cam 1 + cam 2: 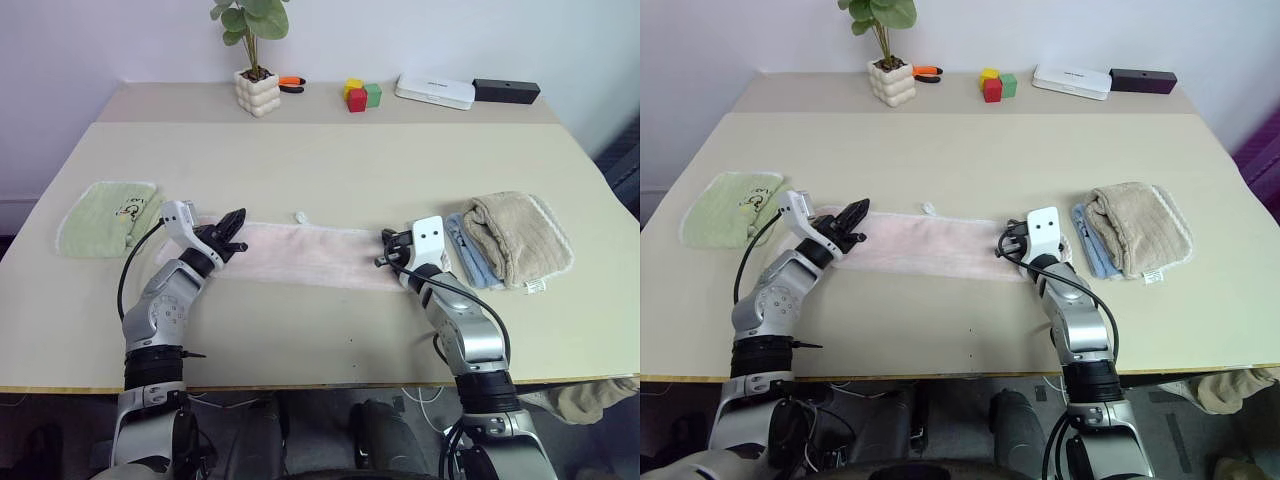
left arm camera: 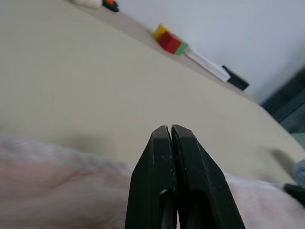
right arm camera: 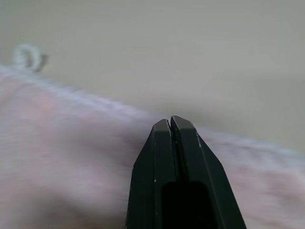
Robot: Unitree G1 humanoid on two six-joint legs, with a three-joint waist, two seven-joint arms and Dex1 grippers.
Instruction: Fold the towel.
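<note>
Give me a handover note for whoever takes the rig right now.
Left gripper: shut, at the pink towel's left end.
Right gripper: shut, at its right end. Neither pinches cloth.
Towel: lying as a long narrow strip across the table, between the green towel and the tan towel.
Done: looks folded lengthwise once.
Left: likely bring the ends together.
</note>
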